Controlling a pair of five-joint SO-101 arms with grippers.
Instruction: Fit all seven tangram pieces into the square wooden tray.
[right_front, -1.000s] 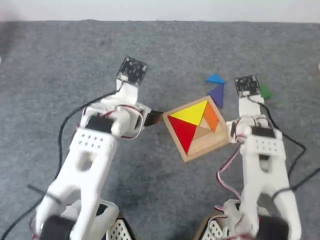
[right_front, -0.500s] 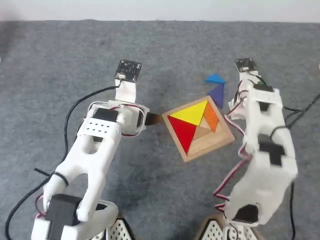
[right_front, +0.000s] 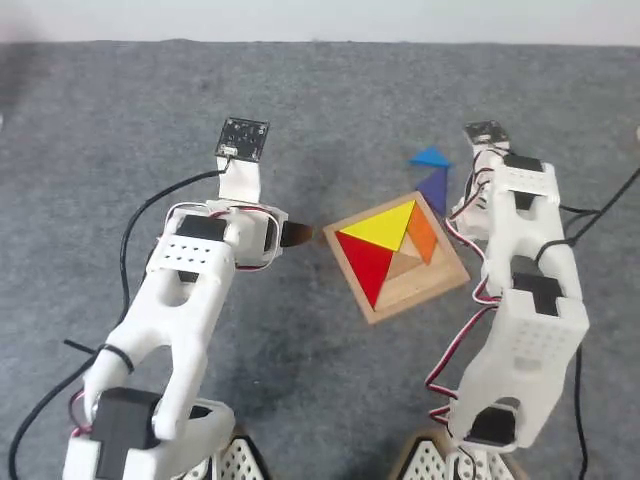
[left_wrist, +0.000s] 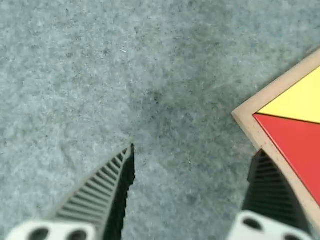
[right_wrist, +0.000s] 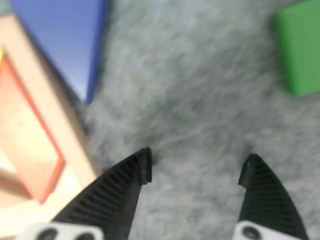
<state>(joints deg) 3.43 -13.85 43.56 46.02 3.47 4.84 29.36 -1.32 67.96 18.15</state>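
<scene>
The square wooden tray (right_front: 452, 268) lies turned on the grey carpet and holds a yellow triangle (right_front: 382, 228), a red triangle (right_front: 367, 265) and an orange piece (right_front: 423, 238). A light blue triangle (right_front: 430, 157) and a dark blue piece (right_front: 435, 188) lie just beyond its far corner. My left gripper (left_wrist: 194, 150) is open beside the tray's left corner (left_wrist: 246, 114), one finger by the rim, nothing between the fingers. My right gripper (right_wrist: 199, 156) is open over bare carpet between the tray's rim (right_wrist: 62, 122), the dark blue piece (right_wrist: 65, 35) and a green piece (right_wrist: 300, 50).
Grey carpet runs all round the tray, with wide free room to the left and at the front. The right arm (right_front: 520, 250) stretches along the tray's right side and covers the carpet there. Cables trail from both arms.
The right arm has stretched away from its base, past the tray's right side, and now covers the green piece in the high view. The left gripper has drawn slightly left of the tray.
</scene>
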